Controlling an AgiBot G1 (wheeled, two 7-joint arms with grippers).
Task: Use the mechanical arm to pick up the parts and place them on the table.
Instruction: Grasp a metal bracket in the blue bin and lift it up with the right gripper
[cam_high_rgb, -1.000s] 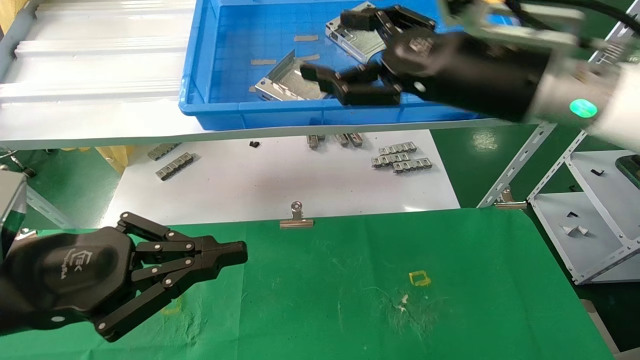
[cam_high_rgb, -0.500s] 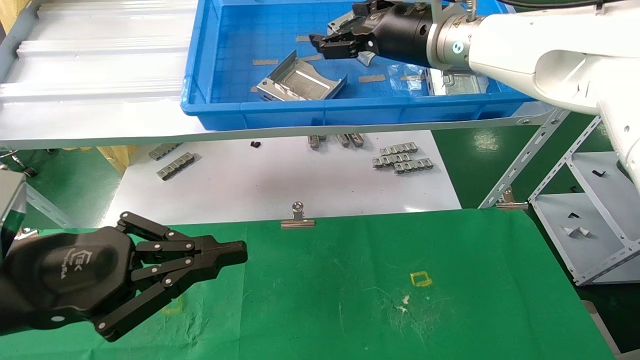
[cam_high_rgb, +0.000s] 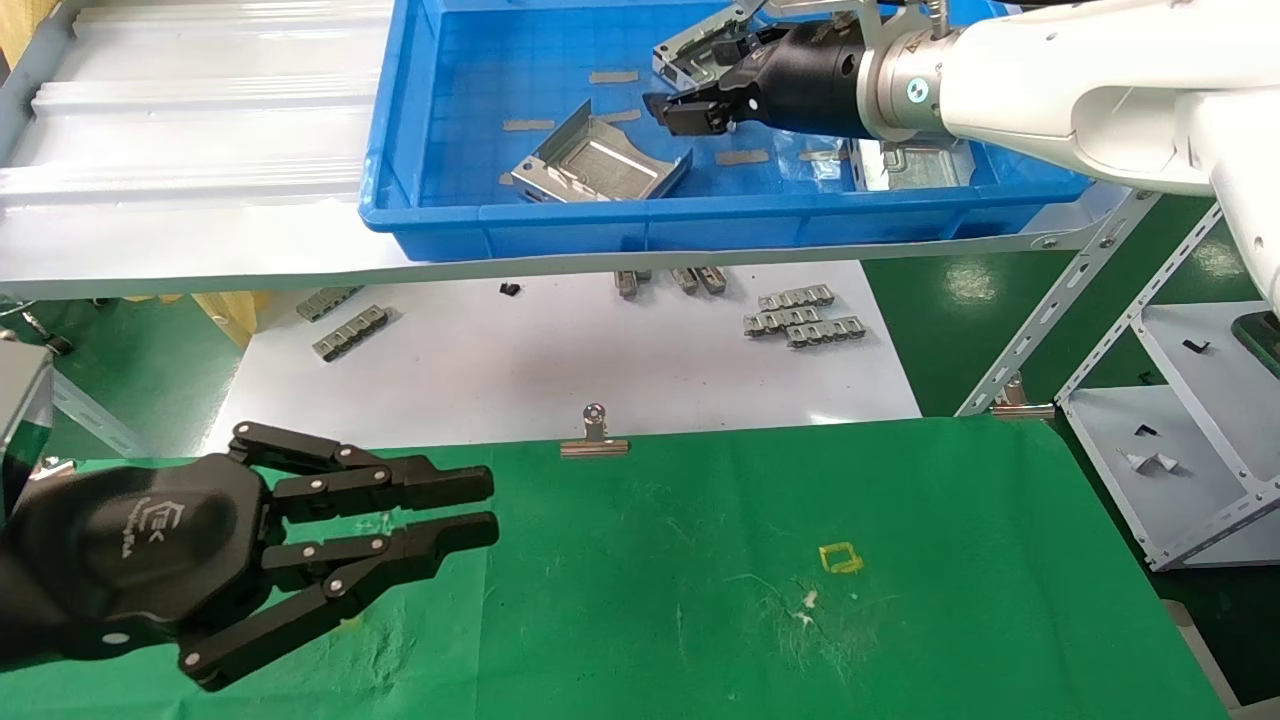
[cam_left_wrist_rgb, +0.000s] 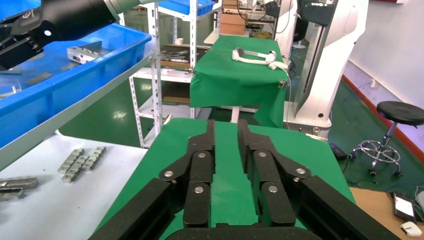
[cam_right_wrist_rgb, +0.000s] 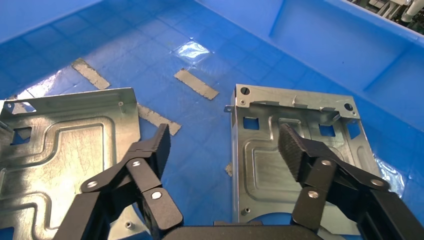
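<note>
**Parts lie in the blue bin under an open right gripper**

Parts are all in the blue bin (cam_high_rgb: 440, 215) on the raised shelf, none on the table (cam_high_rgb: 900, 640). One metal plate (cam_high_rgb: 600, 165) lies near the bin's front wall with a flange turned up; a second plate (cam_high_rgb: 700, 48) sits farther back, partly hidden by the right gripper (cam_high_rgb: 690, 105); a third plate (cam_high_rgb: 915, 165) shows below the arm's silver wrist. The right wrist view shows the right gripper (cam_right_wrist_rgb: 222, 145) with its fingers spread wide and nothing between them, hovering above the bin floor. One ribbed pad (cam_right_wrist_rgb: 292, 150) is over the grooved face of a plate (cam_right_wrist_rgb: 265, 160), the other finger (cam_right_wrist_rgb: 157, 145) over the bare blue gap beside a neighbouring plate (cam_right_wrist_rgb: 60, 150). Whether the pads touch the metal cannot be told.

The left gripper (cam_high_rgb: 485, 510) is parked low over the near left of the green table, its fingers a narrow gap apart and holding nothing. Small grey clip strips (cam_high_rgb: 800, 315) lie on the white sheet (cam_high_rgb: 560, 370) between shelf and table
</note>
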